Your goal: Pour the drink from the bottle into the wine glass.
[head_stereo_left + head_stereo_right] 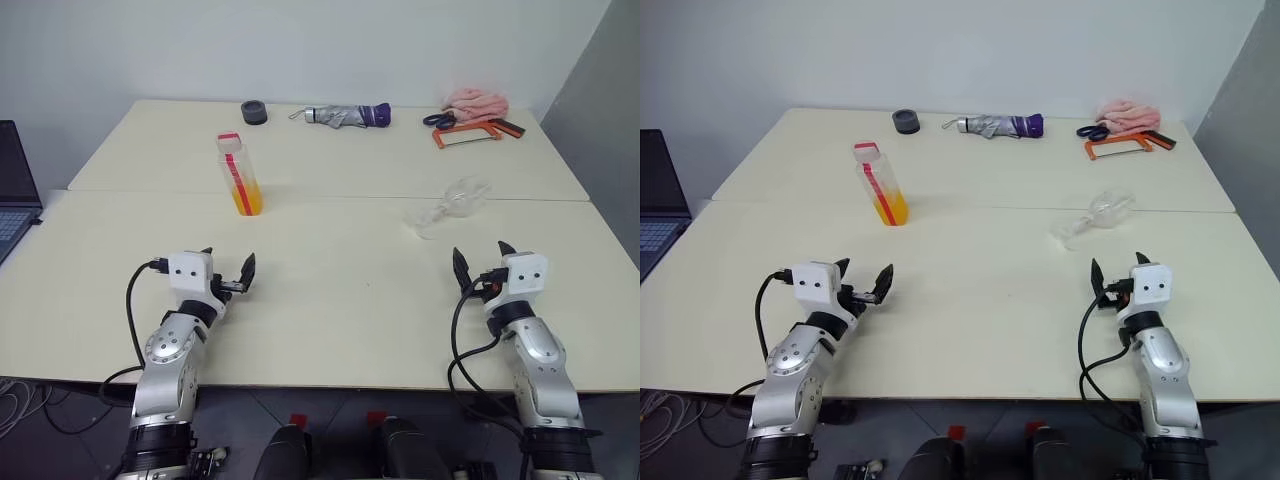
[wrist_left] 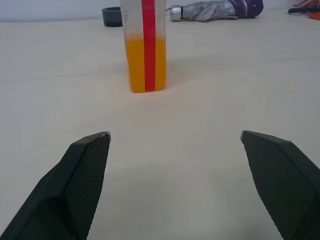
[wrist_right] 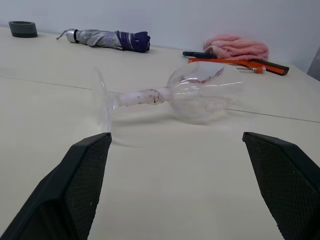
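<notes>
- The left gripper hung low over the near part of the table, its black fingers spread wide, nothing between them.
- The right gripper sat the same way on the other side: fingers wide apart, empty, just above the tabletop.
- The bottle stood upright ahead of the left gripper, well apart from it, red cap on, close to the seam where the two tabletops met.
- The drink filled only the lower part of the bottle, orange-yellow, with the red strip running down the side.
- The glass lay on its side ahead of the right gripper, near that same seam, foot towards the robot and bowl pointing away and to the right.
- From the right wrist, the glass lay straight ahead between the fingers, stem level, bowl resting on the table.
- Bottle and glass stood well apart, bottle to the left, glass to the right.
- Along the far edge: a dark roll of tape, a folded umbrella, scissors, a pink cloth and an orange hacksaw.
- A laptop showed at the left edge, off the table.
</notes>
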Robot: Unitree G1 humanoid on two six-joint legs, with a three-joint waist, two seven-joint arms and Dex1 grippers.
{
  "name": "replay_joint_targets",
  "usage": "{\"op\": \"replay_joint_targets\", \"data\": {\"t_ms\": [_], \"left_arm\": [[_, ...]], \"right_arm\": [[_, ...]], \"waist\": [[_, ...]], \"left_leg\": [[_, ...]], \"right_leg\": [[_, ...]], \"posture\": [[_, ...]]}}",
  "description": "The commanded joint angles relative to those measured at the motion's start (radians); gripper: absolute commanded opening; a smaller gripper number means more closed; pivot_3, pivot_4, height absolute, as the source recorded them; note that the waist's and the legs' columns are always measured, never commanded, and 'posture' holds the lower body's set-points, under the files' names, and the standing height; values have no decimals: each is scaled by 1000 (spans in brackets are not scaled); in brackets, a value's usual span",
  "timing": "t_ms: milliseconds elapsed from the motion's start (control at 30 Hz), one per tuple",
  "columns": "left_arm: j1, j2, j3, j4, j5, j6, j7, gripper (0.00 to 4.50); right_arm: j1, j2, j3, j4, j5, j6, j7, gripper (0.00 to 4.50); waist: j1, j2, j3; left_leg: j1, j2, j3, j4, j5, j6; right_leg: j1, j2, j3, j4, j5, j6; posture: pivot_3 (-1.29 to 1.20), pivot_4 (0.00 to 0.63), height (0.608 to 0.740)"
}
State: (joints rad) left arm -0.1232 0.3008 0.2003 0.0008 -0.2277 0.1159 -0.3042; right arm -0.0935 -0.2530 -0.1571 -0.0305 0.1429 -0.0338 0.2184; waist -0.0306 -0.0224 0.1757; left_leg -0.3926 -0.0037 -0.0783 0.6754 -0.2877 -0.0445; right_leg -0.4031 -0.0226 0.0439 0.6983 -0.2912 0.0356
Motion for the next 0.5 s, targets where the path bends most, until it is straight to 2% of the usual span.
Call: {"op": "replay_joint_targets", "data": {"t_ms": [33, 500], "left_arm": [[-11, 4, -5, -31, -1, -34, -16, 4477], [-10, 3, 15, -9, -5, -94, -29, 4477]], "right_arm": [[-12, -9, -15, -14, 9, -19, 8, 4500], [-14, -8, -13, -17, 6, -11, 20, 4500]], "waist": [[0, 0, 0], [0, 0, 0]], "left_leg": [[0, 0, 0, 0, 0, 0], [0, 0, 0, 0, 0, 0]], "right_leg": [[0, 0, 0, 0, 0, 0], [0, 0, 0, 0, 0, 0]], "posture": [[0, 150, 740], [0, 150, 740]]}}
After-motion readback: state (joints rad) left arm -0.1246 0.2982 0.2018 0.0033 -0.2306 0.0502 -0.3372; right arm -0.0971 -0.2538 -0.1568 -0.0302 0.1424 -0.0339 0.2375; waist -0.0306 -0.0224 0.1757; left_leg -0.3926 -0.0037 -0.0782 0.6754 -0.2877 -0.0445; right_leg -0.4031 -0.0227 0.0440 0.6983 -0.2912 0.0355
